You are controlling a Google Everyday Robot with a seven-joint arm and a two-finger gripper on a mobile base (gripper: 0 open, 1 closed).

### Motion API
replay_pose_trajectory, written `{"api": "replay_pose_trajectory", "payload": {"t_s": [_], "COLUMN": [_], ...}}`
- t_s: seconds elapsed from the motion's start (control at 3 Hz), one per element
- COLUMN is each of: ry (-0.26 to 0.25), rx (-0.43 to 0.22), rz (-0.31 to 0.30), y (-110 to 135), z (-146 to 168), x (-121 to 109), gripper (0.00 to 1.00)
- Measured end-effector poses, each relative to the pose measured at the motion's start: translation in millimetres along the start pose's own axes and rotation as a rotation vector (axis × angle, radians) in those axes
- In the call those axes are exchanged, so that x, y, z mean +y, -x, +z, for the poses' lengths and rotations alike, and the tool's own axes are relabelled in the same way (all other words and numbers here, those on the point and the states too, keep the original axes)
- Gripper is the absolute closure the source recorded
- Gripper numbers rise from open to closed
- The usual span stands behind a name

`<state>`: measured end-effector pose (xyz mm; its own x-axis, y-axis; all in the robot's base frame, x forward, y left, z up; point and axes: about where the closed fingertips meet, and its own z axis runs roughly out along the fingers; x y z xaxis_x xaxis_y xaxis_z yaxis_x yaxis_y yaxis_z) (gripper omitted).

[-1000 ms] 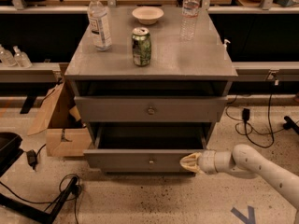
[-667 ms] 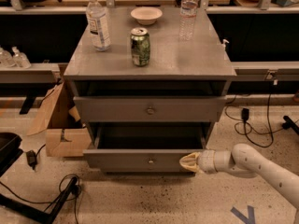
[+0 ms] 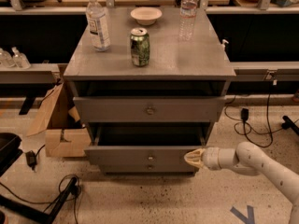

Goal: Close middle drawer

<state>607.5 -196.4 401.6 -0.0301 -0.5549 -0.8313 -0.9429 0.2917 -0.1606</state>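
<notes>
The middle drawer is a grey front with a small round knob. It stands pulled out from the grey cabinet, with its dark inside showing above the front. My gripper comes in from the right on a white arm. Its cream fingertips are together and touch the right end of the drawer's front. It holds nothing. The drawer above is pushed in. Only a strip of the lowest front shows below the open drawer.
On the cabinet top stand a green can, two plastic bottles and a white bowl. A cardboard box sits on the floor at the left. Cables lie on the floor.
The view has not shifted. The gripper stays at the right end of the open drawer's front, and the drawer's opening looks a little smaller.
</notes>
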Motion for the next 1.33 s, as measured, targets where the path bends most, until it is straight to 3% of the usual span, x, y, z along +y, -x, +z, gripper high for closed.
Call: {"api": "replay_pose_trajectory", "payload": {"t_s": [0.33,0.67,1.33], "ry": [-0.028,-0.028,-0.056], "rx": [-0.003,-0.003,-0.008], "rz": [0.014,0.014,0.035], "y": [-15,-15,-33], "z": [-3,-4,-6], "x": [-22,-19,-41], "gripper": [1.00,1.00,1.00]}}
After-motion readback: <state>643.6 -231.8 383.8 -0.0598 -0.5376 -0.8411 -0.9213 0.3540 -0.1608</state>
